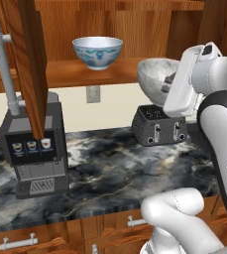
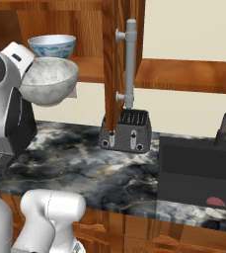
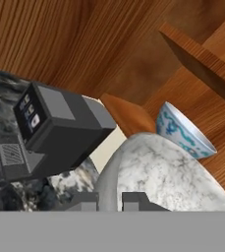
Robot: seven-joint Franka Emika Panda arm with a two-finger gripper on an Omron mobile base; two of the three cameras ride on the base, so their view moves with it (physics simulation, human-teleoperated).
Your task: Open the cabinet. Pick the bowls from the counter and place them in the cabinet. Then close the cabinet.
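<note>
The cabinet stands open, and its left door [image 1: 30, 64] and right door [image 2: 115, 59] with a grey bar handle [image 2: 130, 64] swing out over the counter [image 1: 110, 168]. The white bowl with blue pattern [image 1: 97, 52] [image 2: 52, 45] [image 3: 182, 130] sits upright on the cabinet's wooden shelf [image 1: 80, 73]. My gripper [image 1: 168, 85] [image 3: 110, 202] is shut on the rim of the speckled grey bowl [image 1: 154, 74] [image 2: 48, 81] [image 3: 163, 172]. It holds that bowl in the air at about shelf height, in front of the shelf edge and right of the blue bowl.
A dark coffee machine [image 1: 33, 149] stands on the counter under the left door. A black toaster [image 1: 159, 126] [image 2: 126, 131] sits below the held bowl. A dark box-like unit [image 2: 198, 173] is at the right. Drawers with grey handles [image 1: 18, 242] run below the counter.
</note>
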